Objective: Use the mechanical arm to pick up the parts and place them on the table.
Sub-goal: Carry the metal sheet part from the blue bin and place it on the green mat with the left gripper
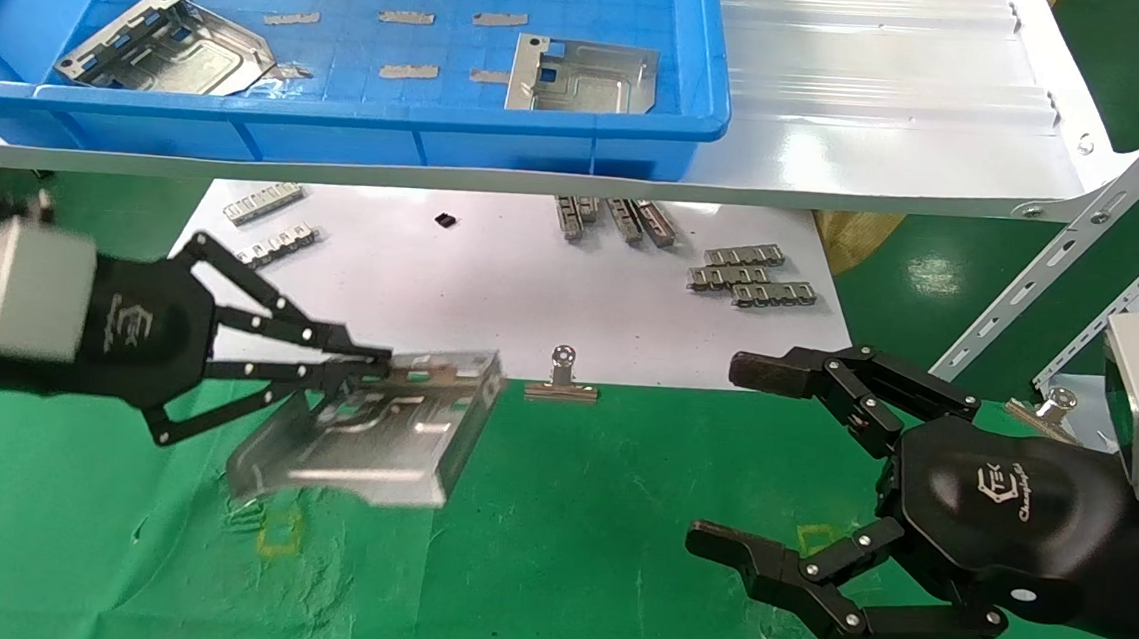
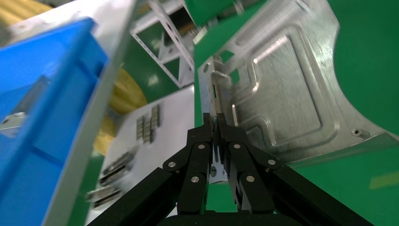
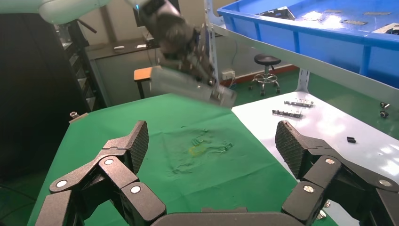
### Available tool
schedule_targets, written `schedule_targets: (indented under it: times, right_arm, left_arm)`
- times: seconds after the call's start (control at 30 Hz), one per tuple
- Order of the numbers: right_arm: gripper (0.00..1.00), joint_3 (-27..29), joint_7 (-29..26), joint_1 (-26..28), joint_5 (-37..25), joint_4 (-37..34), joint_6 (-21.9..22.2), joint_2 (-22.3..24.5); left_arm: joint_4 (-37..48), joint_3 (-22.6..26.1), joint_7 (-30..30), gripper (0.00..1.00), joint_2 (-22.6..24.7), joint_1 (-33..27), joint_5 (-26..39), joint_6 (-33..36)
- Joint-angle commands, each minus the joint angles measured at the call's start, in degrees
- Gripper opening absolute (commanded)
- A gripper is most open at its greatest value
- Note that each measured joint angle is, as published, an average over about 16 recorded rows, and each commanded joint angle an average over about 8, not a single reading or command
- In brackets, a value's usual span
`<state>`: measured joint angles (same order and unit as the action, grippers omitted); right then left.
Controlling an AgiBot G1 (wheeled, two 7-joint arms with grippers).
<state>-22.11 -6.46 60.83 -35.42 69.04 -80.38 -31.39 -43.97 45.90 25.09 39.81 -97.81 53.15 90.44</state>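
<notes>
My left claw [image 1: 366, 360] is clamped tight on the edge of one part [image 1: 392, 427], holding it in the air over the green table [image 1: 563, 560], above a faint yellow square mark [image 1: 279, 532]. The plate hangs tilted, its far end lower; in the left wrist view the fingertips [image 2: 212, 129] pinch its rim. Two more parts [image 1: 581, 77] lie in the blue bin [image 1: 363, 125] on the white shelf [image 1: 895, 112]. My right claw [image 1: 725, 456] hovers over the table on the right side, spread wide and holding nothing. A silver binder clip [image 1: 561, 379] sits at the white board's [image 1: 531, 297] edge.
</notes>
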Motion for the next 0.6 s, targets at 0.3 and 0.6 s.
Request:
schedule_targets:
  times: [0.3, 0.6]
  right_arm:
    - [1.0, 0.0, 0.0, 0.0, 0.0, 0.0, 0.0, 0.0]
    - [1.0, 0.0, 0.0, 0.0, 0.0, 0.0, 0.0, 0.0]
  left_arm:
    - [6.0, 3.3, 21.9, 0.0, -0.3, 6.2, 4.7, -3.9]
    - [15.1, 3.0, 35.6, 0.0, 1.2, 10.9, 5.6, -6.7]
